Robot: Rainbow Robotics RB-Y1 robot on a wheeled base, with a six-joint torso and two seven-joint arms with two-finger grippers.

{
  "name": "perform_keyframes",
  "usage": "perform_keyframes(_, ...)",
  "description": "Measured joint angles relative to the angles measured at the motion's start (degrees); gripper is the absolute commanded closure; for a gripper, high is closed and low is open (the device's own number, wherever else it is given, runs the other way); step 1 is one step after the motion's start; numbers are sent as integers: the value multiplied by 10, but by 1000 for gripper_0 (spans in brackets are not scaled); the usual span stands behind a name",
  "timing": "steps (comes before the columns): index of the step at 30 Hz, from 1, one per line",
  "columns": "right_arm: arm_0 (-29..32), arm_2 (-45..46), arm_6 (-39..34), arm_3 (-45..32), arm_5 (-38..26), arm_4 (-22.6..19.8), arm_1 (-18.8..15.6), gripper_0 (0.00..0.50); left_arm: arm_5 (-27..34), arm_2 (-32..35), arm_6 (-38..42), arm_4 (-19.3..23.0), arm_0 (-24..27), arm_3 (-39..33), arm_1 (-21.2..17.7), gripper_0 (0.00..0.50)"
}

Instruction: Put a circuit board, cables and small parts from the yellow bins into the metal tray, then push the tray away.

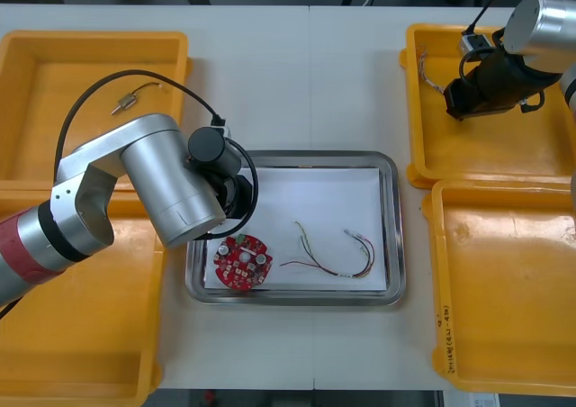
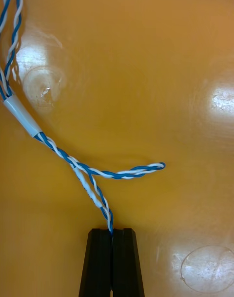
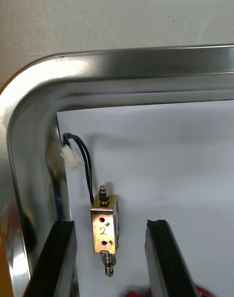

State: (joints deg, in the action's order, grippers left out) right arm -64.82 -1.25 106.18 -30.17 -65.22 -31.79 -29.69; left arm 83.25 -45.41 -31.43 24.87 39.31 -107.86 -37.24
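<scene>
- The right gripper (image 2: 112, 231) has its black fingers pressed together on the very tip of the twisted blue and white cable (image 2: 87, 171), low over the floor of the far right yellow bin (image 1: 504, 159).
- That hold looks thin, with only the end of the strand between the fingers. A slow, straight lift seems wise, with a watch kept for the strand sliding out.
- Just beyond the fingers the cable forks and one branch curls off to the side. The rest runs on through a white sleeve (image 2: 22, 114), so the lift should go high enough for the whole length to clear the bin's rim before the carry.
- The left gripper (image 3: 108, 224) stands open inside the metal tray (image 3: 122, 70), close to a rounded corner. A small metal part (image 3: 104, 228) lies between the fingers with a gap at each side.
- That part rests on the tray's white inside, and its black lead (image 3: 87, 165) trails toward the tray wall. Rising straight up should keep the fingers from snagging the lead.
- The round red circuit board (image 1: 243, 261) and the red and yellow cable (image 1: 328, 261) lie along the tray's near side. The bare far half looks the best place to lay the blue and white cable.
</scene>
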Motion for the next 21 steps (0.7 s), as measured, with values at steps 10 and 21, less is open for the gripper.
perform_keyframes(10,5,0,17,-63,-82,-2,-18,500,0,0,1,-3,0,0,0,0)
perform_keyframes(21,9,0,34,-71,-117,-27,-58,500,102,106,0,81,1,-42,-2,0)
